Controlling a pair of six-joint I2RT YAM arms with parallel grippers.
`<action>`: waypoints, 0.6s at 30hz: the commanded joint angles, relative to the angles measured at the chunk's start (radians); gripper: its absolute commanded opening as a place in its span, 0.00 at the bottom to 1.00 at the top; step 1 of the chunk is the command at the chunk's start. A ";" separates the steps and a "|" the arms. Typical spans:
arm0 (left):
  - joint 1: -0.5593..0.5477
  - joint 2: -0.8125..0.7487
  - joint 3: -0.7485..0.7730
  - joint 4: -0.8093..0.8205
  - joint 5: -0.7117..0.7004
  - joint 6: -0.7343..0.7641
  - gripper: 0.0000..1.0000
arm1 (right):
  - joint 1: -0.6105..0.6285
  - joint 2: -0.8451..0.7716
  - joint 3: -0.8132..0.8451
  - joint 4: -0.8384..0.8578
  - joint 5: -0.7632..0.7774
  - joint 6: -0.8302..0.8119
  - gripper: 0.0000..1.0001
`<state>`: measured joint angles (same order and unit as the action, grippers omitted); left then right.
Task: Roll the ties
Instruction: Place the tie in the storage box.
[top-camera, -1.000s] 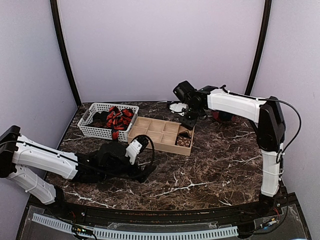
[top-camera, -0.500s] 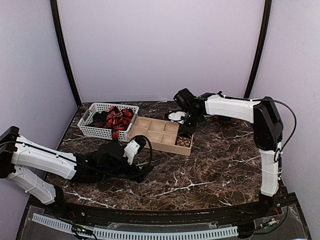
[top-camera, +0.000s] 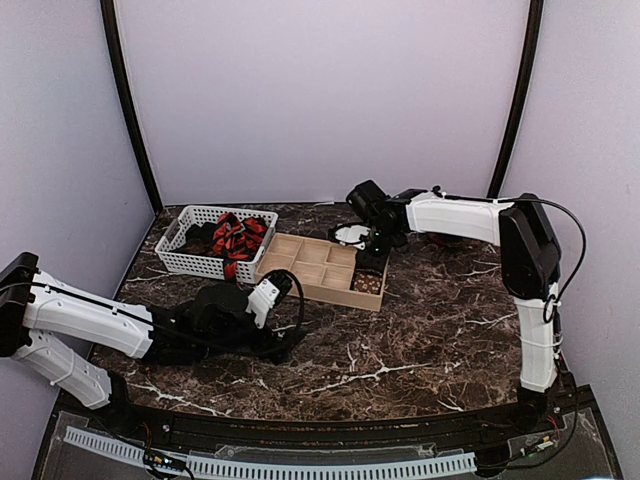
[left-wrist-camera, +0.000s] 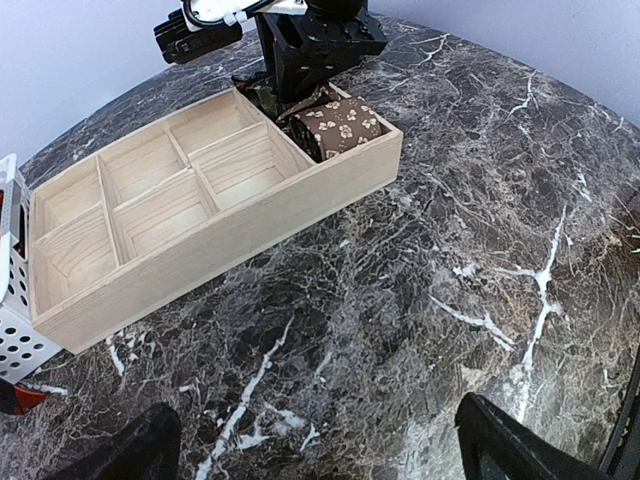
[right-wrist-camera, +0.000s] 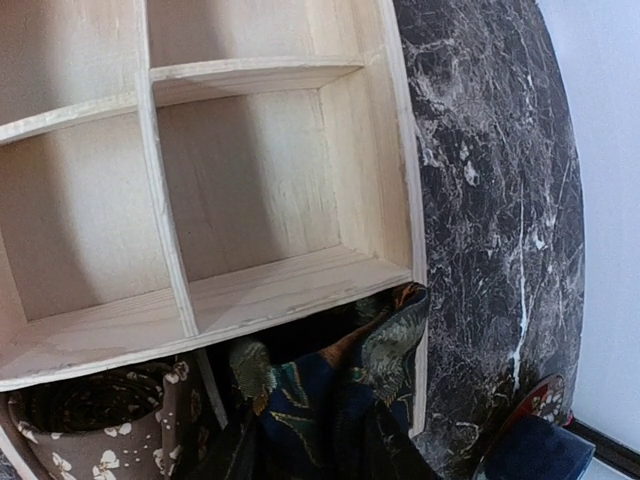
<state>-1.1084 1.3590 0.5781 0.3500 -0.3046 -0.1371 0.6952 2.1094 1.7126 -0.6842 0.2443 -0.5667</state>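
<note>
Wooden box: divided into compartments, standing on the marble tabletop.

Brown dotted tie: rolled, sitting in the box's right-end compartment on the near side.

Green-and-orange patterned tie: bunched in the right-end compartment on the far side, next to the dotted roll, a wooden divider between them. Part of its fabric rises above the box wall.

Right hand: directly over that far right-end compartment, down against the patterned tie. Its fingers are hidden by the fabric and the hand's own body, so I cannot tell whether it grips or has let go.

Left hand: low over the tabletop on the near side of the box, well apart from it, fingers spread wide with only bare marble between them.

White basket: just beside the box's left end, holding a red-and-black striped tie heaped loosely with dark fabric.
</note>
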 joint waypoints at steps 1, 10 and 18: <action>0.009 -0.010 -0.005 0.014 0.006 0.015 0.99 | -0.007 -0.015 0.048 -0.020 -0.017 0.026 0.37; 0.017 -0.022 0.035 -0.042 -0.010 0.017 0.99 | 0.007 -0.129 0.101 -0.063 0.023 0.058 0.81; 0.059 0.011 0.208 -0.263 0.012 -0.037 0.99 | 0.039 -0.292 0.127 -0.030 0.140 0.148 0.98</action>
<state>-1.0790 1.3613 0.6735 0.2234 -0.3107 -0.1417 0.7177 1.9240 1.8011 -0.7486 0.3077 -0.4938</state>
